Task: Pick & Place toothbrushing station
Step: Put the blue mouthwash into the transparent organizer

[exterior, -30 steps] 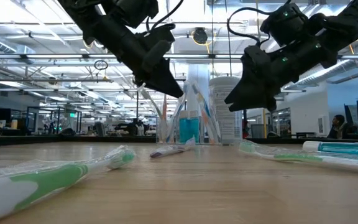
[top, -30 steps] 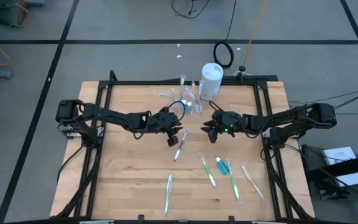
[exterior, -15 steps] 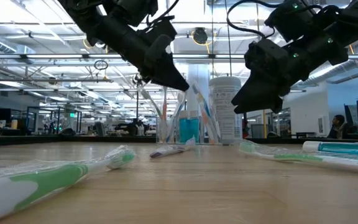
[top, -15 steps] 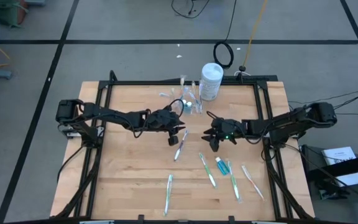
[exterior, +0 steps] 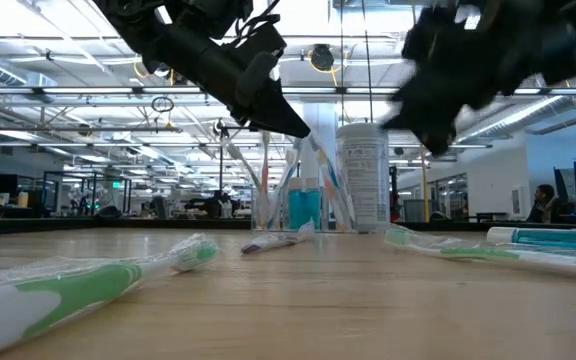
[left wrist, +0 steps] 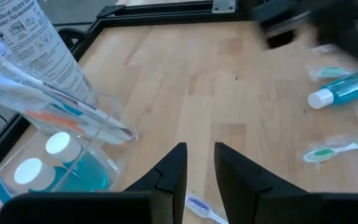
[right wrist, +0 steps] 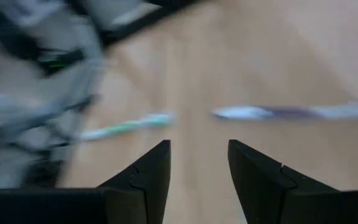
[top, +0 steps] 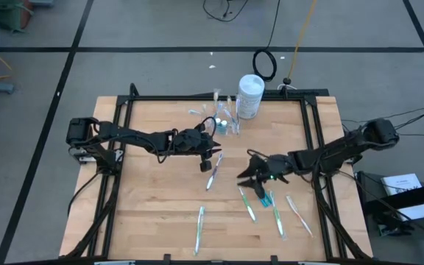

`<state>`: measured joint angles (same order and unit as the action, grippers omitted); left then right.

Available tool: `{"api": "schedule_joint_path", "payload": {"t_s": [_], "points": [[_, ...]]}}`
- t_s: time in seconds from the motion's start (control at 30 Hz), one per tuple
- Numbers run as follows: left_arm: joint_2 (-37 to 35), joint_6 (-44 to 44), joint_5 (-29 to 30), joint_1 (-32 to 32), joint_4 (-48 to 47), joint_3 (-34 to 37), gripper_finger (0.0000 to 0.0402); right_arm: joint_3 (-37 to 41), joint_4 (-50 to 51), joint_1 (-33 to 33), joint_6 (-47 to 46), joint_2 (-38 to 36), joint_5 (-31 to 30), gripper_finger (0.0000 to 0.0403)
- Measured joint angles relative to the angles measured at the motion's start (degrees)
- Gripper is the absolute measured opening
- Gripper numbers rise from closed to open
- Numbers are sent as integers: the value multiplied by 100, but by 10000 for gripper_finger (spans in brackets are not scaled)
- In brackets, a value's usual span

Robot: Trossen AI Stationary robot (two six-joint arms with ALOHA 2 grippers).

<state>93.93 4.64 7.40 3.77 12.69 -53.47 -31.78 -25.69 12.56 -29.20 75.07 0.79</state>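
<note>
A small clear cup stands at the table's far middle, holding wrapped toothbrushes and blue tubes. It also shows in the left wrist view. Several toothbrushes lie loose on the table, among them a purple one and green ones. A blue tube lies among them. My left gripper hovers open and empty just near of the cup, above the purple toothbrush. My right gripper is open and empty above the table, beside the green toothbrushes.
A tall white canister stands just right of the cup at the far edge. More toothbrushes lie near the front edge and at the right. A black frame borders the wooden table. The left half is bare wood.
My right gripper has moved from beside the cup toward the table's near edge and toward the loose green toothbrushes and blue tube, still open. My left gripper has stayed nearly in place.
</note>
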Motion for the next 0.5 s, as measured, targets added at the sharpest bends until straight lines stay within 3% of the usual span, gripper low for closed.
{"api": "schedule_joint_path", "payload": {"t_s": [0.07,0.2,0.5], "points": [[0,2,0,0,-15,0,88,-235,-25,219,243,0,46,155],[0,151,0,0,-53,0,88,-724,726,586,486,-2,-591,155],[0,728,2,0,-53,0,88,-1900,3510,946,-793,-2,-1009,128]]}}
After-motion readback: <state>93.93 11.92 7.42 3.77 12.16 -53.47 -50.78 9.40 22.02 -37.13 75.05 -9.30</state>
